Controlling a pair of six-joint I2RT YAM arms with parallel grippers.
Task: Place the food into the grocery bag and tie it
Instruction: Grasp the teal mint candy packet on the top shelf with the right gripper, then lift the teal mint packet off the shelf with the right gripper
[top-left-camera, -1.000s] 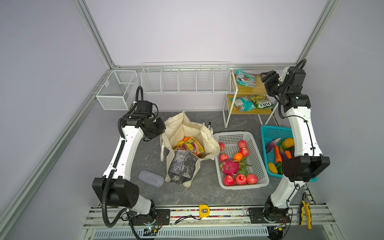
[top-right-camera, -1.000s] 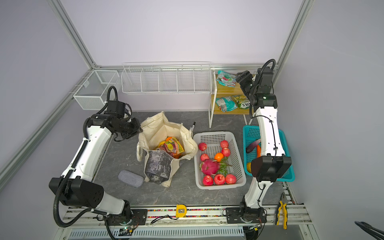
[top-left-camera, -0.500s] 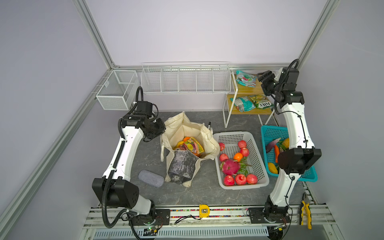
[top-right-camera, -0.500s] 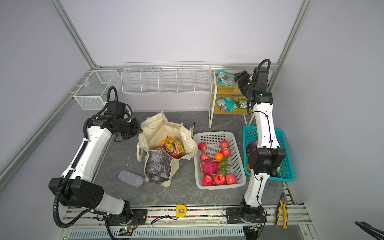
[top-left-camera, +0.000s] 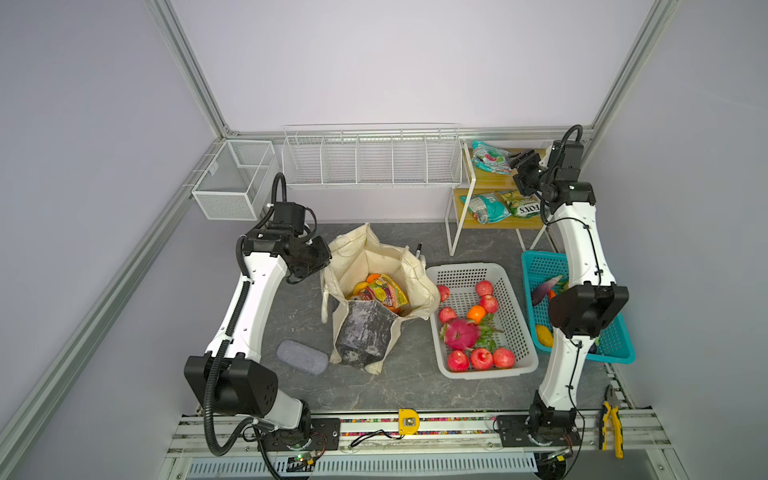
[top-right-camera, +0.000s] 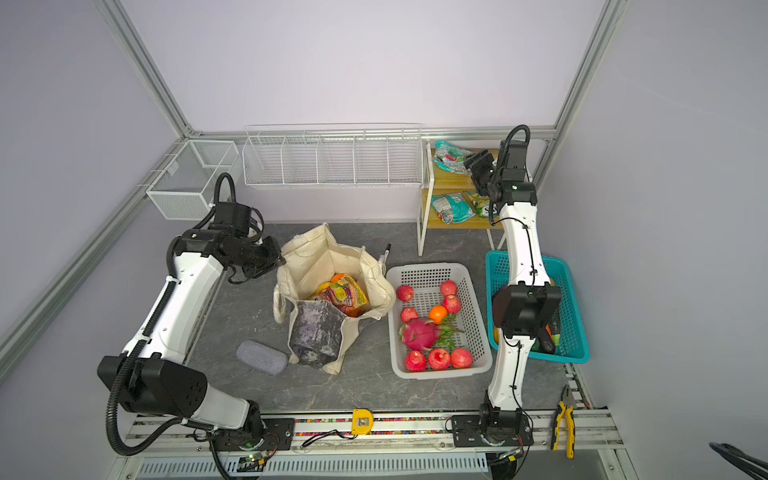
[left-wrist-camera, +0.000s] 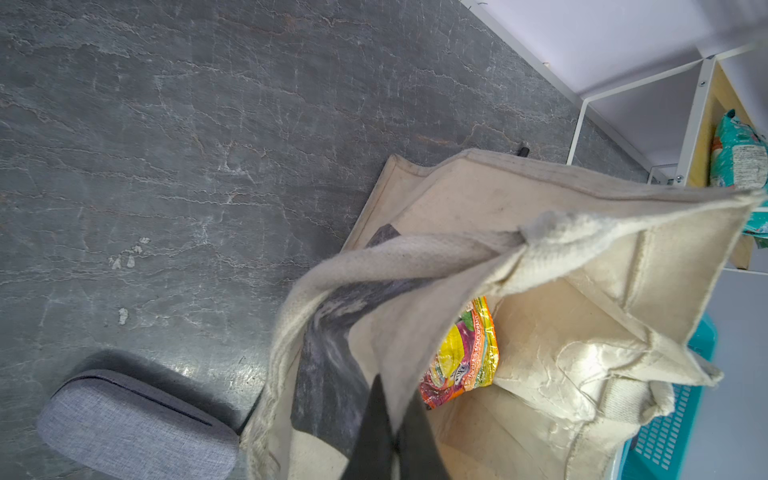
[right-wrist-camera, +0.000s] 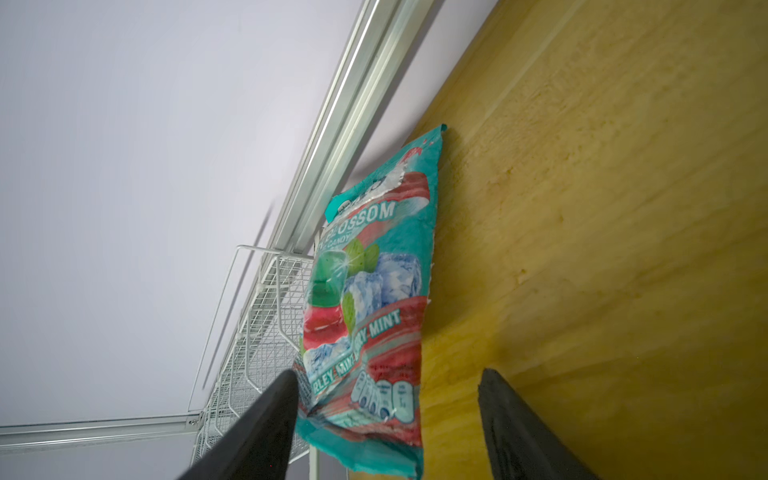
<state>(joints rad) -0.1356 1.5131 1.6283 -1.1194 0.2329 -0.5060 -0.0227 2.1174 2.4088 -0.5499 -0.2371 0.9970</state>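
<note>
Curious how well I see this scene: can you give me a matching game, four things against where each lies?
Things: 1 teal mint candy packet; 2 pink dragon fruit; 3 grey oval fabric case; 4 orange-pink foil snack packet.
Places: A inside cream canvas tote bag; B yellow wooden top shelf; C dark stone-look tabletop; D white perforated plastic basket.
Pairs: 1-B, 2-D, 3-C, 4-A.

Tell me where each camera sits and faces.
Top views: above the front rail, looking down on the grey stone-patterned tabletop; left arm, right arm whole.
Left wrist: looks into the cream canvas tote bag; left gripper pinches its rim.
Right wrist: faces the teal mint candy packet on the yellow wooden shelf; open right gripper frames it.
Shared: top and left wrist views both show the tote.
</note>
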